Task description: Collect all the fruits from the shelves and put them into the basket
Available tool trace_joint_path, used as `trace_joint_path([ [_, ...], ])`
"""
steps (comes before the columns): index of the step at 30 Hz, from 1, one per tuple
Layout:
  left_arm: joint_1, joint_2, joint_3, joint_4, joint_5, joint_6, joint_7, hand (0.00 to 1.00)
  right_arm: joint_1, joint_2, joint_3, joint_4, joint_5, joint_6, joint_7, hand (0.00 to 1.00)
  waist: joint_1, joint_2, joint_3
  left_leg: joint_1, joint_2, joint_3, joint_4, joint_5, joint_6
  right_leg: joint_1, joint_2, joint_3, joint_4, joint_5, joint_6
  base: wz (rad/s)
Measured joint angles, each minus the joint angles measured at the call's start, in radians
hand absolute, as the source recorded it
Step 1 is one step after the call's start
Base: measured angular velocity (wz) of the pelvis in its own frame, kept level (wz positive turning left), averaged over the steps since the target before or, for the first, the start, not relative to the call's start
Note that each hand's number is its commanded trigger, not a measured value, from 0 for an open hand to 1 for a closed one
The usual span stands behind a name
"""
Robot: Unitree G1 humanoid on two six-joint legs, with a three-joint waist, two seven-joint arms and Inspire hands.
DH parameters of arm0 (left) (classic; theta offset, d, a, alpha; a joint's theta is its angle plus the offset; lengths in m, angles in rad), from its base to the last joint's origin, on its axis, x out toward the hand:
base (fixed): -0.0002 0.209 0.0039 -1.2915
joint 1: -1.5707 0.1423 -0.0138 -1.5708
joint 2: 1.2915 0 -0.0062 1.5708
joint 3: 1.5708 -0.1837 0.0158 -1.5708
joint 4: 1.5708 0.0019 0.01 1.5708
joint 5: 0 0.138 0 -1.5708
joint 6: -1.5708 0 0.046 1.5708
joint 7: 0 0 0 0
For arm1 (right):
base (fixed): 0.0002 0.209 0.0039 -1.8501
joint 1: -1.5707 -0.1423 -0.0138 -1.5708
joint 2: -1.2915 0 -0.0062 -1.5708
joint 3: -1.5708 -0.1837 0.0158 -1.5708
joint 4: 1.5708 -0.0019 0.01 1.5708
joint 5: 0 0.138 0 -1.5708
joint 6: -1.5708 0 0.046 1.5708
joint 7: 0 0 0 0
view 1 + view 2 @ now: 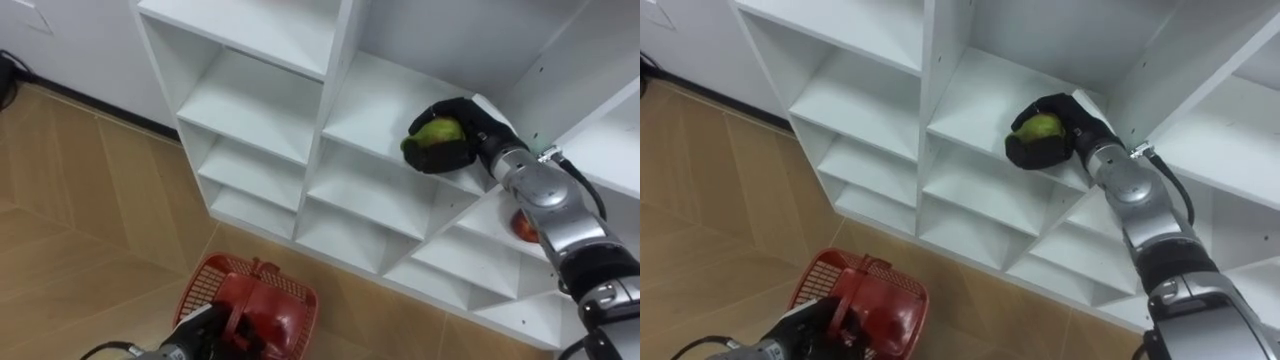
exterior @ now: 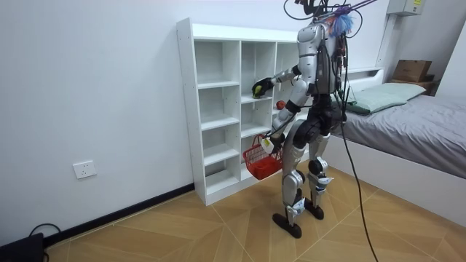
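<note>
Grasp step, fruit not yet lifted. Robot stands facing the white closet (image 1: 323, 110), basket side low, right arm stretched up into a middle compartment.

Right robot hand (image 1: 472, 126) sits at 2 o'clock in the left eye view, with its dark fingers wrapped around a green fruit (image 1: 437, 133). Fruit looks to be resting on the shelf board (image 1: 365, 105) near its front edge, or barely off it; cannot tell which. Grip looks closed round the fruit from the 3 o'clock side.

Left robot hand (image 1: 200, 332) is at 7 o'clock, low over the wood floor (image 1: 80, 200). It is clenched on the handle of the red basket (image 1: 205, 285), which hangs in front of the lower shelves. Something red lies inside the basket; cannot tell whether it is fruit.

A red fruit (image 1: 522, 226) sits one compartment down, at 4 o'clock from the green one, partly hidden behind the right forearm.

Judgement: pick of the green fruit is in hand, drop into the basket is pending, and the red fruit is left for after.

Next move calls for:
- drawing the fruit straight out toward 6 o'clock, clear of the divider at its 3 o'clock side
- lowering it across to 7 o'clock, above the basket mouth
- keeping the grip firm, since a round, smooth fruit could roll out
- holding the basket level and close in, so the drop is short
</note>
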Motion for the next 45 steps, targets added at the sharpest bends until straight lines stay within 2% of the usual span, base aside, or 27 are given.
trace_joint_path([
  [3,0.0,0.0,-0.002,-0.002,-0.002,0.0,0.001,1.0,0.027,0.004,0.0,-0.063,-0.002,0.015,0.005,1.0,-0.003,-0.001,-0.001,-0.003,0.0,0.006,-0.001,0.0,0.0,-0.007,0.0,0.008,0.0,0.0,0.0,-0.08],
  [10,-0.021,-0.008,-0.007,-0.002,-0.026,-0.005,0.034,1.0,0.121,0.031,0.002,-0.175,0.0,-0.001,-0.011,1.0,-0.021,0.0,-0.0023,0.001,0.005,0.023,-0.001,0.0,0.001,-0.012,0.002,0.024,0.0,0.001,0.0,-0.07],
  [12,-0.026,-0.015,-0.004,-0.002,-0.021,-0.009,0.045,1.0,0.157,0.058,-0.005,-0.209,-0.032,-0.012,-0.038,1.0,-0.03,0.01,-0.0074,-0.001,0.008,0.034,0.0,-0.001,0.001,-0.018,0.003,0.028,0.001,0.005,-0.001,-0.11],
  [14,-0.025,-0.027,-0.008,-0.002,-0.022,-0.011,0.054,1.0,0.195,0.064,0.0,-0.254,-0.043,-0.017,-0.049,1.0,-0.043,0.025,-0.0092,-0.003,0.008,0.038,0.0,-0.001,0.002,-0.021,0.003,0.032,0.001,0.008,-0.001,-0.09],
  [16,-0.025,-0.036,-0.028,-0.002,-0.029,-0.013,0.052,1.0,0.254,0.066,0.006,-0.305,-0.05,-0.041,-0.051,1.0,-0.049,0.042,-0.0171,0.001,0.012,0.054,-0.001,-0.002,0.003,-0.023,0.006,0.047,0.002,0.009,-0.001,-0.17],
  [17,-0.025,-0.037,-0.031,-0.003,-0.029,-0.013,0.052,1.0,0.265,0.068,0.007,-0.314,-0.05,-0.05,-0.051,1.0,-0.053,0.045,-0.0185,0.003,0.013,0.057,-0.002,-0.003,0.003,-0.024,0.006,0.048,0.002,0.01,-0.001,-0.14],
  [18,-0.027,-0.037,-0.043,-0.004,-0.033,-0.017,0.053,1.0,0.285,0.07,0.026,-0.312,-0.052,-0.048,-0.047,1.0,-0.068,0.052,-0.022,0.003,0.015,0.057,-0.002,-0.003,0.003,-0.023,0.007,0.048,0.002,0.01,-0.002,-0.05],
  [19,-0.028,-0.038,-0.049,-0.004,-0.037,-0.021,0.054,1.0,0.297,0.072,0.04,-0.305,-0.054,-0.048,-0.046,1.0,-0.074,0.056,-0.0223,0.003,0.015,0.058,-0.003,-0.003,0.003,-0.024,0.007,0.047,0.002,0.01,-0.002,-0.04],
  [21,-0.035,-0.049,-0.078,-0.004,-0.037,-0.034,0.06,1.0,0.372,0.085,0.08,-0.292,-0.093,0.007,-0.033,1.0,-0.077,0.069,-0.0235,0.002,0.018,0.076,-0.006,-0.002,0.003,-0.039,0.007,0.066,0.01,0.01,-0.002,-0.2],
  [23,-0.034,-0.057,-0.092,-0.004,-0.038,-0.044,0.06,1.0,0.426,0.098,0.096,-0.292,-0.121,0.032,-0.007,1.0,-0.077,0.082,-0.0222,-0.002,0.019,0.096,-0.01,-0.001,0.004,-0.06,0.007,0.087,0.02,0.011,-0.002,-0.37],
  [25,-0.033,-0.061,-0.111,-0.004,-0.073,-0.05,0.06,1.0,0.47,0.109,0.119,-0.292,-0.12,0.037,-0.004,1.0,-0.089,0.09,-0.0235,-0.003,0.021,0.122,-0.016,-0.001,0.005,-0.084,0.007,0.115,0.034,0.011,-0.002,-0.37],
  [29,-0.033,-0.072,-0.119,-0.009,-0.112,-0.067,0.059,1.0,0.472,0.123,0.115,-0.294,-0.121,0.029,-0.014,1.0,-0.113,0.094,-0.0231,-0.003,0.024,0.144,-0.02,-0.002,0.005,-0.097,0.009,0.136,0.036,0.012,-0.002,-0.18],
  [33,-0.033,-0.082,-0.119,-0.024,-0.157,-0.086,0.058,1.0,0.472,0.138,0.115,-0.317,-0.161,0.028,-0.024,1.0,-0.121,0.098,-0.0229,-0.012,0.029,0.151,-0.021,-0.002,0.005,-0.111,0.018,0.155,0.035,0.012,-0.003,-0.05],
  [39,-0.034,-0.11,-0.12,-0.027,-0.159,-0.09,0.056,1.0,0.475,0.157,0.115,-0.344,-0.198,0.025,-0.024,1.0,-0.135,0.125,-0.0226,-0.012,0.032,0.163,-0.036,-0.002,0.004,-0.121,0.021,0.163,0.031,0.012,-0.004,-0.07],
  [45,-0.035,-0.113,-0.122,-0.092,-0.168,-0.092,0.052,1.0,0.488,0.161,0.115,-0.378,-0.198,0.025,-0.024,1.0,-0.137,0.127,-0.0219,-0.017,0.031,0.173,-0.046,-0.002,0.004,-0.135,0.021,0.172,0.031,0.012,-0.004,-0.04],
])
